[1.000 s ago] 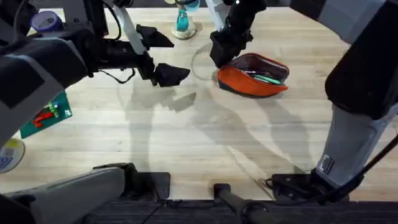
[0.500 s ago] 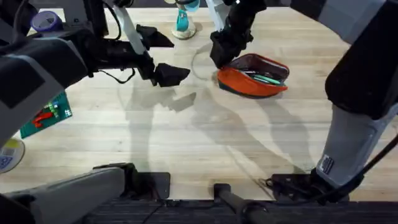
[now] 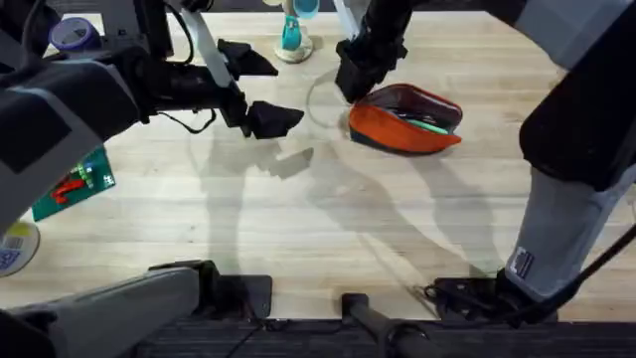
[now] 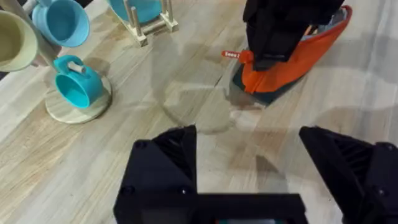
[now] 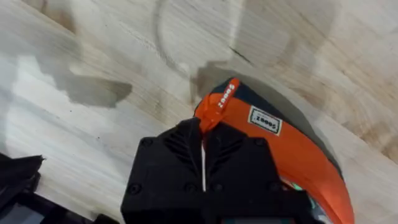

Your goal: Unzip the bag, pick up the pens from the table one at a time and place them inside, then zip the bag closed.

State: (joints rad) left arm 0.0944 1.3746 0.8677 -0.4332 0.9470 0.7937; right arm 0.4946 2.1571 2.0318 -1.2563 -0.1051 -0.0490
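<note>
Two arms are over the table (image 3: 328, 229). The orange bag (image 3: 405, 119) lies on the far right part of the tabletop, its mouth gaping open with the dark lining exposed. A light green pen (image 3: 425, 125) lies inside the open mouth; a second pen cannot be made out with certainty.

The right gripper (image 3: 356, 88) is at the bag's left end, fingers pressed together with only a thin seam between them. In the right wrist view, the right gripper (image 5: 203, 158) is clamped at the base of an orange pull tab (image 5: 221, 103) at the end of the bag (image 5: 283, 149), and the tab sticks out past the fingertips. A small white label (image 5: 265, 118) is sewn onto the fabric just beside it.

The left gripper (image 3: 256, 91) is above the table, well left of the bag, touching nothing. Its fingers are spread wide apart, with bare wood between them in the left wrist view (image 4: 249, 180).

A light wood round stand (image 3: 292, 40) sits on the far edge of the table, near the bag's left end. A green card (image 3: 74, 185) lies at the left edge.
</note>
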